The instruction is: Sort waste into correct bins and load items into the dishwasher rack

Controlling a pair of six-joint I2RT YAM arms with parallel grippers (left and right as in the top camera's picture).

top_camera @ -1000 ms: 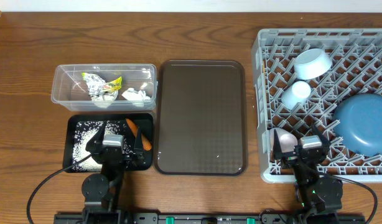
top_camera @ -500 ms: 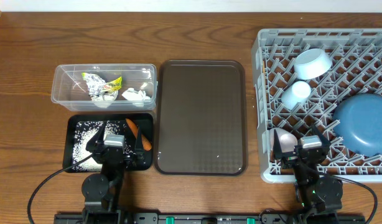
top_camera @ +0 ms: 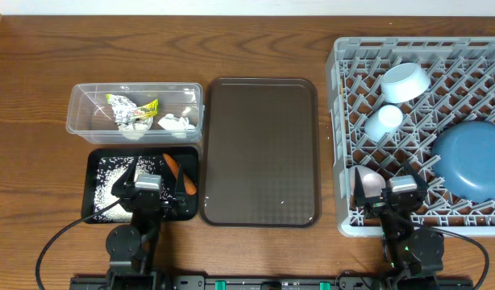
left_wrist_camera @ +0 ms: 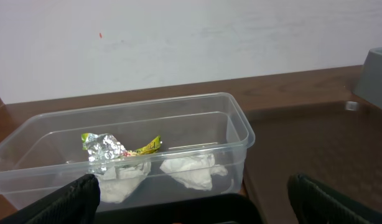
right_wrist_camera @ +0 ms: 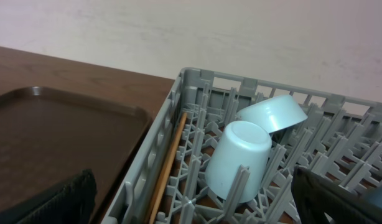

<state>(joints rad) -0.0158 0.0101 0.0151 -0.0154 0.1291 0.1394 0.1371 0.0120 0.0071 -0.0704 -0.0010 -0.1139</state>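
Note:
The clear tub (top_camera: pixel 78 117) holds the yellow-green wrapper (top_camera: pixel 131 108) and white tissue (top_camera: pixel 173 122); the left wrist view shows the tub's rim (left_wrist_camera: pixel 231 107), the wrapper (left_wrist_camera: pixel 107 148) and the tissue (left_wrist_camera: pixel 188 171). Rice (top_camera: pixel 109 179) and the carrot (top_camera: pixel 180 175) lie in the black tray (top_camera: pixel 93 211). My left gripper (top_camera: pixel 151 193) hovers open over that tray. In the dishwasher rack (top_camera: pixel 341 97) sit the white bowl (top_camera: pixel 405 82), light-blue cup (top_camera: pixel 384 121) and blue plate (top_camera: pixel 471 159). My right gripper (top_camera: pixel 394 197) is open above the rack's front edge. Chopsticks (right_wrist_camera: pixel 169 165) lie along the rack's left wall.
A large dark-brown serving tray (top_camera: pixel 261 151) lies between the bins and the rack. A pale rounded thing (top_camera: pixel 365 182) sits in the rack beside my right gripper, partly hidden. Bare wooden table (top_camera: pixel 38 72) surrounds everything. A white wall stands behind.

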